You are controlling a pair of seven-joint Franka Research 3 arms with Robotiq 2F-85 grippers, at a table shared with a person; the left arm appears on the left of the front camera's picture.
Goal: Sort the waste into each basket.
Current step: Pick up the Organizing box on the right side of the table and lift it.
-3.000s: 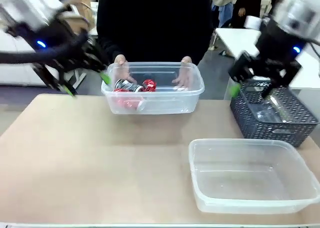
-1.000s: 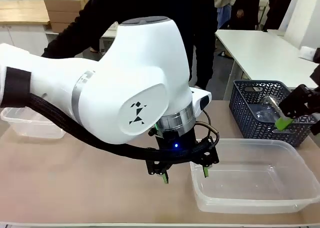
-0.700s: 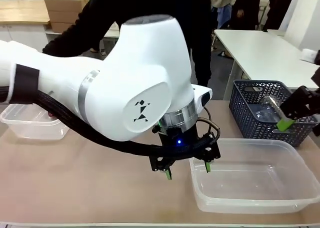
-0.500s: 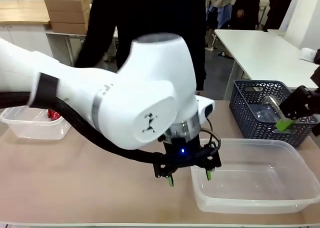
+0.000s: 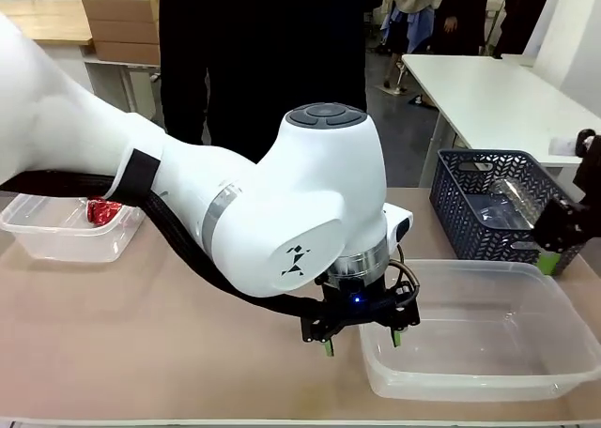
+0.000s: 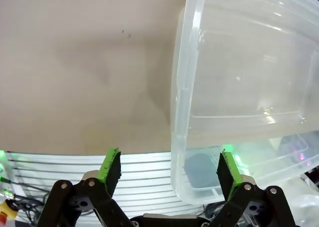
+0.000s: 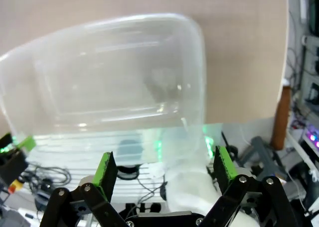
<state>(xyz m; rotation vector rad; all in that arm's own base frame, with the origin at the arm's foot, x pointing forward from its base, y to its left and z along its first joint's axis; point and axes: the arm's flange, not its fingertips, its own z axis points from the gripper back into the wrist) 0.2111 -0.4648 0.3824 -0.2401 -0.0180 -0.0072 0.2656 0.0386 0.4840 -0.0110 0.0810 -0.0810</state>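
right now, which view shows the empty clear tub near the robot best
The right wrist view: it looks down on nearly the whole empty tub, unobstructed. The front view has the left claw covering its left rim; the left wrist view cuts part off.

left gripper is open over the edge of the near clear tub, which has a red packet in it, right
No: the near clear tub is empty, as the left wrist view shows. The red packet lies in the other clear tub, at the table's left. The left gripper is open over the near tub's edge.
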